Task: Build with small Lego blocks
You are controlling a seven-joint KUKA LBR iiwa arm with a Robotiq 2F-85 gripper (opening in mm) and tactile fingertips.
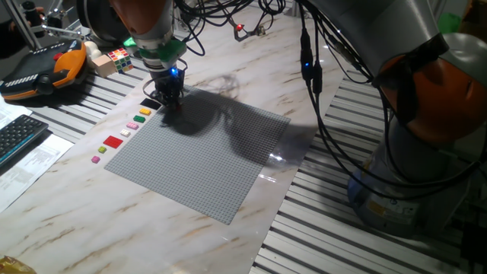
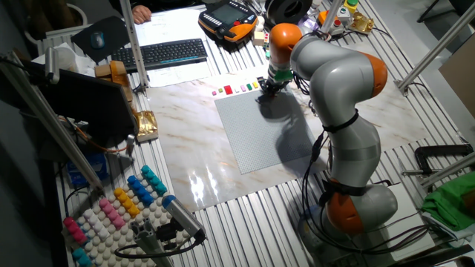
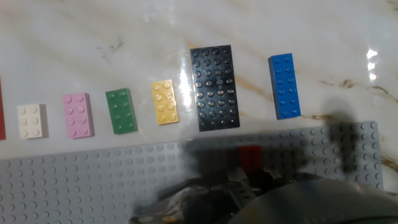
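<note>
The small Lego blocks lie in a row on the marble beside the grey baseplate (image 3: 93, 180): white (image 3: 32, 120), pink (image 3: 78, 115), green (image 3: 120, 111), yellow (image 3: 165, 102), a large black one (image 3: 214, 88) and blue (image 3: 285, 86). A small red brick (image 3: 250, 158) sits on the plate's edge studs at my fingertips. My gripper (image 3: 245, 180) is low over it and is slightly open; the fingers are dark and blurred. In one fixed view the gripper (image 1: 172, 100) stands at the plate's (image 1: 205, 160) far left corner, next to the row (image 1: 138, 119).
A multicoloured puzzle cube (image 1: 118, 58) and an orange teach pendant (image 1: 46, 68) lie beyond the row. A keyboard (image 2: 167, 52) and papers are at the table's side. Cables (image 1: 312, 76) hang from the arm. A rack of coloured pegs (image 2: 111, 215) stands far off.
</note>
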